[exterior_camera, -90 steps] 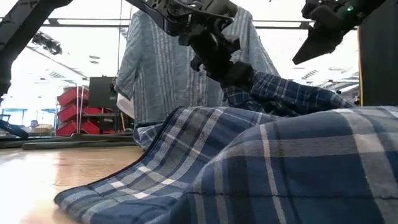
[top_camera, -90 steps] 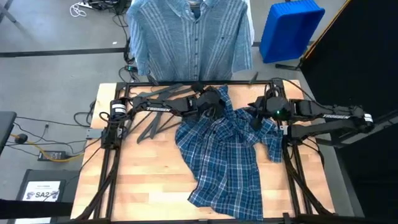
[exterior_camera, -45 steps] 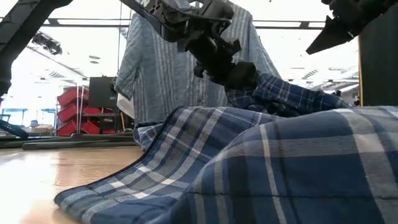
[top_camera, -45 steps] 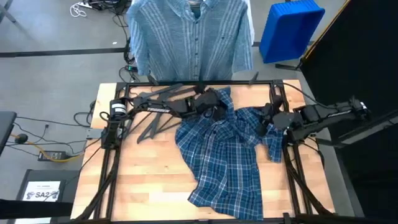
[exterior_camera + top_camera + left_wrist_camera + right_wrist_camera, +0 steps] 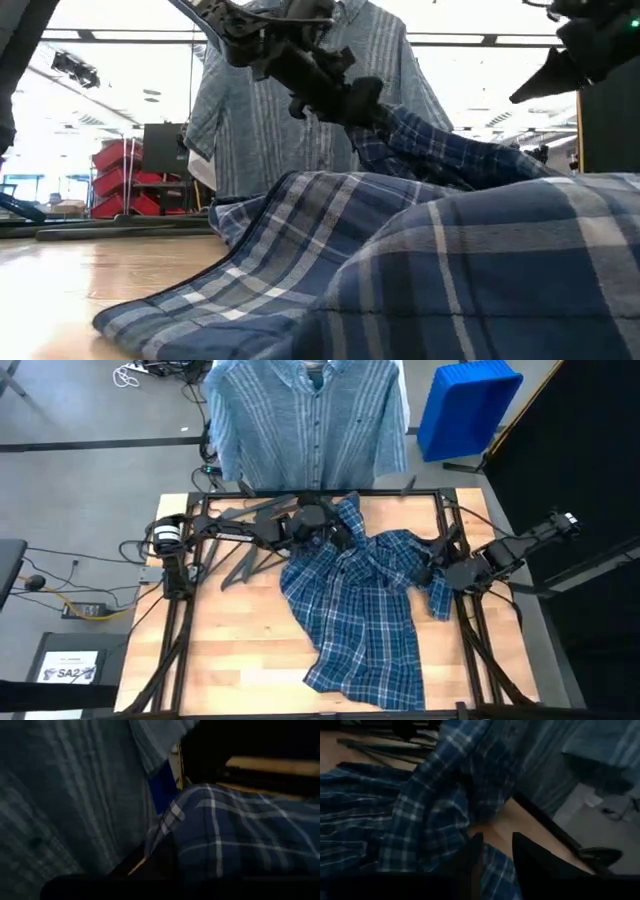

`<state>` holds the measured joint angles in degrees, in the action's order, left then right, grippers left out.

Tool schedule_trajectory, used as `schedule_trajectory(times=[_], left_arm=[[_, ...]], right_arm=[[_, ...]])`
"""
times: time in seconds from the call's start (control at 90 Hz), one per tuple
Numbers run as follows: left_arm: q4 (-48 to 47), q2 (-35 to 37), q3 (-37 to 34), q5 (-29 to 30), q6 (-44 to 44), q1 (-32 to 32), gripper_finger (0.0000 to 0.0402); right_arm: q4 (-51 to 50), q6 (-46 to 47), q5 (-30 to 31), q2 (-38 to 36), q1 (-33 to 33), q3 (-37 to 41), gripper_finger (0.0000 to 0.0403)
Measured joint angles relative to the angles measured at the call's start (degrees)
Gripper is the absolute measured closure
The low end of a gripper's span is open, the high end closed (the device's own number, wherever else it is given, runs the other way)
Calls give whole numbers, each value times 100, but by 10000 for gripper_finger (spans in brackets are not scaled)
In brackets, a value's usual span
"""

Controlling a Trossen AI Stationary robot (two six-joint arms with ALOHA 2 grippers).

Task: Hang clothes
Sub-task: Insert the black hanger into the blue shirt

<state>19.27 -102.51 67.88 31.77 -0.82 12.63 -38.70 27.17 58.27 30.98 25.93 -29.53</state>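
Plaid shirt (image 5: 365, 610) lay crumpled over the middle and right of the wooden table (image 5: 220, 650), its collar end lifted toward the far edge. At the left, the left gripper (image 5: 335, 535) was clamped on that raised fabric, near the dark hangers (image 5: 245, 560). Behind the table hung the striped blue-grey shirt (image 5: 305, 420). At the right edge, the right gripper (image 5: 428, 572) hovered by the shirt's sleeve, fingers (image 5: 530, 855) narrowly apart, holding nothing.

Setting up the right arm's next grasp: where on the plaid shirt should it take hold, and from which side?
Probably the bunched shoulder fold of the plaid shirt nearest the right gripper, coming in from the table's right edge. That fold stands raised off the wood, while the left gripper grips the collar end.
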Motion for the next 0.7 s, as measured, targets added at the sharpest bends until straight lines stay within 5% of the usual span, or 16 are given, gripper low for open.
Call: schedule_trajectory(times=[0.344,0.7], left_arm=[[378,327,-520,0,130,87,402],[311,373,-520,-57,36,120,402]], right_arm=[[785,-1271,-262,17,-115,8,319],[1232,-1350,-1172,559,-628,10,281]])
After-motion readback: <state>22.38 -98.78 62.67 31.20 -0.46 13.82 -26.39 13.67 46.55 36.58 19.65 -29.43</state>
